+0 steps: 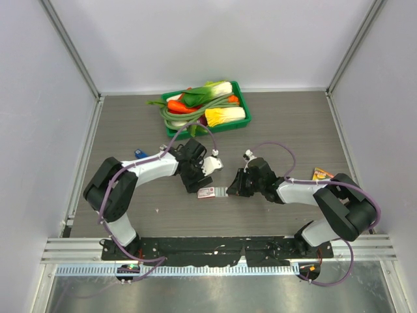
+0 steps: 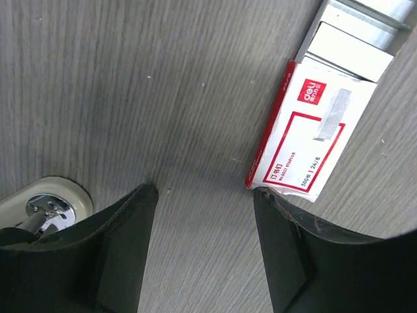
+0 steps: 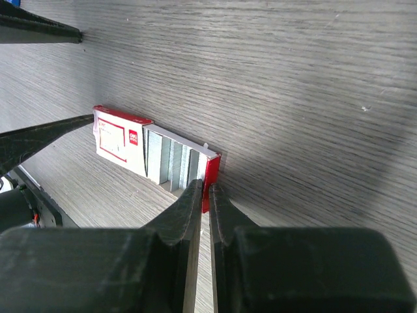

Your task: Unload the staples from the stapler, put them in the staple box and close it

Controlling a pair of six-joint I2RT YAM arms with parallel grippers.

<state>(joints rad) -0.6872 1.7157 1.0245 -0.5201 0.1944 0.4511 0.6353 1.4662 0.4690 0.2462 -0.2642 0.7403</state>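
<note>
Our right gripper (image 3: pixel 204 189) nearly shut, pinching tray (image 3: pixel 210 171) by red end; staples (image 3: pixel 172 166) in tray, 11 o'clock off the pinch. box (image 3: pixel 120 140) lies roughly 9-to-3. Our left gripper (image 2: pixel 203 191) wide open, empty, at far end.

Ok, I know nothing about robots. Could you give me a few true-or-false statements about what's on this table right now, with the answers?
1. The staple box is slid open, with silvery staples showing inside. True.
2. The left gripper is clamped on the box. False: its jaws stand open, with only bare table between them.
3. The right gripper pinches the red end of the box's drawer. True.
4. The green tray of toy vegetables sits at the near edge, between the arms' bases. False: it is at the far side of the table.
</note>
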